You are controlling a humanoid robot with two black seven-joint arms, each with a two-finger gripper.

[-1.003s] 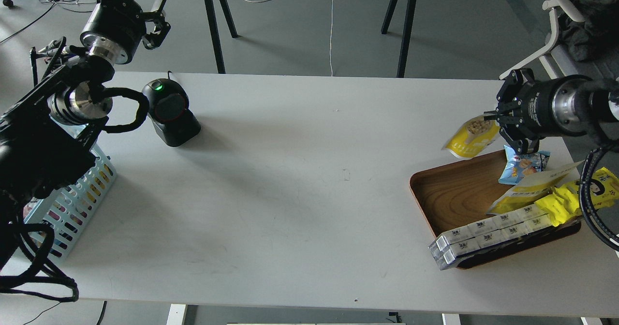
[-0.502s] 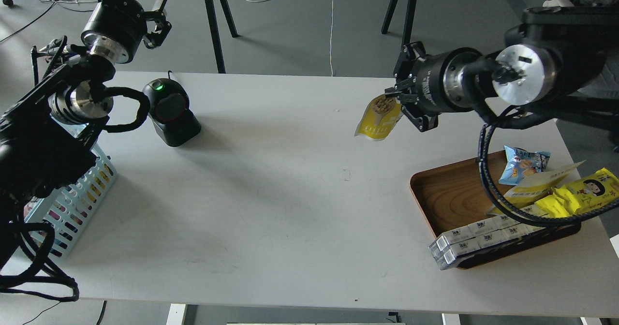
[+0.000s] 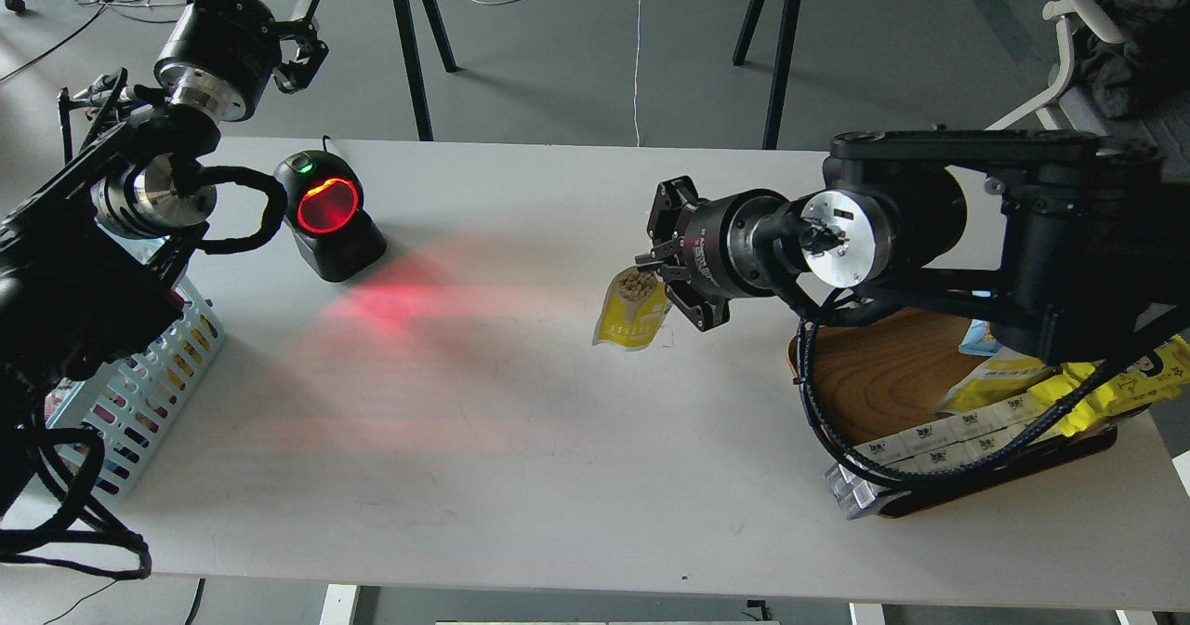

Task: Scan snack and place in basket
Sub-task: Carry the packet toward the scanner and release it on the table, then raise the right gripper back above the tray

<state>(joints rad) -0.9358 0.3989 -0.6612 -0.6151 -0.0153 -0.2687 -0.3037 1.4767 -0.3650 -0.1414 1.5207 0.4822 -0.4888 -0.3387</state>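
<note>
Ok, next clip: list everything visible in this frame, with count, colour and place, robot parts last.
snack: 1, yellow pouch with nut picture, hanging from the right gripper above mid-table
scanner: 1, black, window glowing red, far left of table, red light cast on the tabletop
basket: 1, light blue, slotted, left table edge, partly behind the left arm
tray: 1, brown wood, right side of table
packets in tray: several, yellow, white, blue, count unclear behind the arm
table: 1, white
left gripper: black, raised beyond the table's far left corner
right gripper: black, shut on the snack's top
</note>
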